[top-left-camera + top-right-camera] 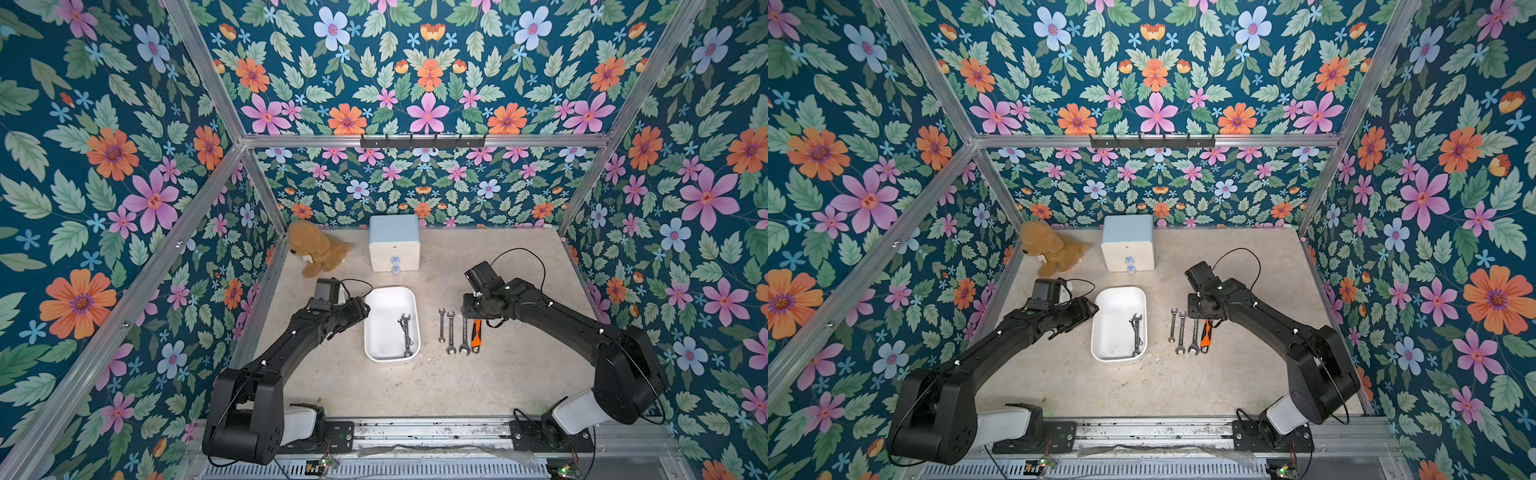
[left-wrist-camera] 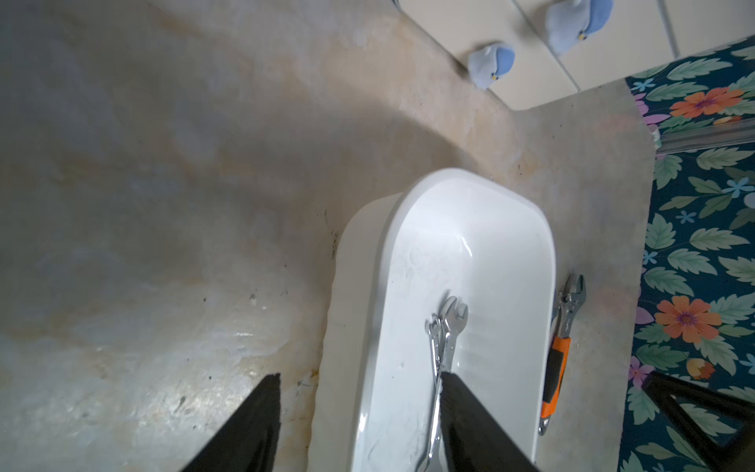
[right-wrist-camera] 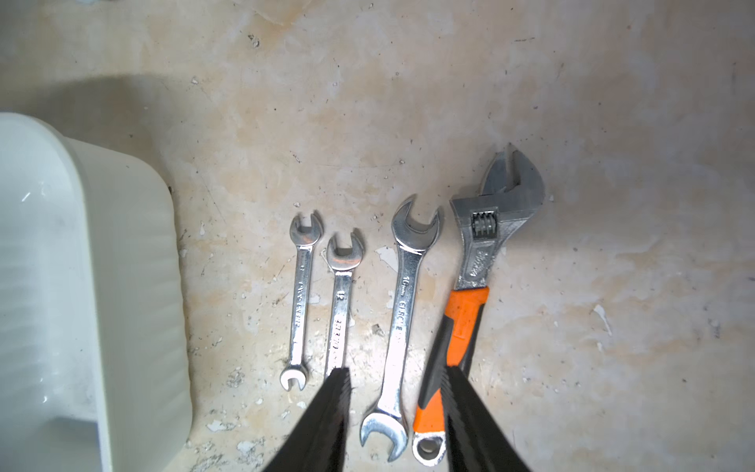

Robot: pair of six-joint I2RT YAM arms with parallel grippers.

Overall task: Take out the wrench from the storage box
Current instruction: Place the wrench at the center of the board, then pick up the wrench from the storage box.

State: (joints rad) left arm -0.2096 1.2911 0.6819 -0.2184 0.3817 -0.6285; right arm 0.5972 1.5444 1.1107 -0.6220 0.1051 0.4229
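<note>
White storage box [image 1: 376,307] holds wrenches [image 1: 406,332]; left claw [image 2: 358,375] parted astride rim; right claw [image 3: 396,369] parted, empty, over 4 laid-out wrenches [image 3: 402,306].

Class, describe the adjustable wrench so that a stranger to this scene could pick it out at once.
Find the white storage box in the middle of the table. Beside it, on the right arm's side, four tools lie in a row; the adjustable wrench is farthest from the box. It alone has an orange-and-black handle; its neighbours are bare steel.

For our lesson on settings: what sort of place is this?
Probably a robot test booth: two black arms on a rail, flowered walls on a metal frame, wrenches lined up beside a white tray.
</note>
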